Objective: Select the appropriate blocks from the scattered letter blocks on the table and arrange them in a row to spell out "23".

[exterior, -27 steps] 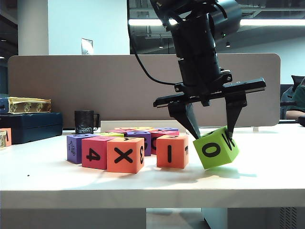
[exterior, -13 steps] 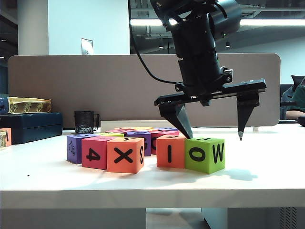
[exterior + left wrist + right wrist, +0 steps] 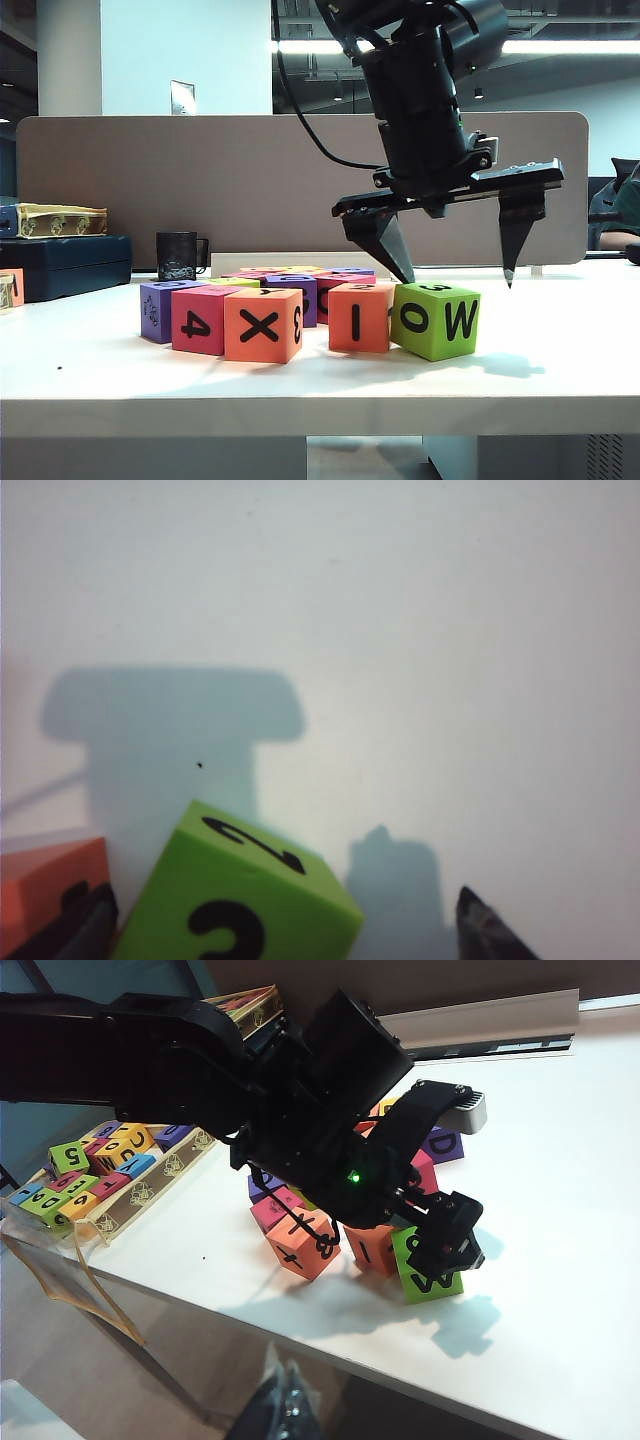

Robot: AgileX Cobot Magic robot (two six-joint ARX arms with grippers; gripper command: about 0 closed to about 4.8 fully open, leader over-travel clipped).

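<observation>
A green letter block [image 3: 437,320] sits flat on the white table [image 3: 560,350], close beside an orange "I" block [image 3: 360,317]. Its front faces read "O" and "W". My left gripper [image 3: 460,282] hangs open just above it, one finger on each side, the left one touching it. In the left wrist view the green block [image 3: 240,900] shows a "2" between the spread fingertips [image 3: 478,920], and the orange block [image 3: 50,880] is beside it. An orange "X" block [image 3: 262,325], a pink "4" block [image 3: 203,320] and a purple block [image 3: 160,308] line up leftward. My right gripper [image 3: 285,1380] is shut, off the table's front edge.
More blocks lie behind the front row [image 3: 290,275]. A black mug [image 3: 180,255], a dark case [image 3: 60,265] and a brown partition [image 3: 120,190] stand at the back. A tray of blocks [image 3: 110,1175] sits on the table's left end.
The left gripper held the green block tilted against the table, then opened and let it go. The block now rests flat by the orange "I" block, and the gripper has rolled slightly.
</observation>
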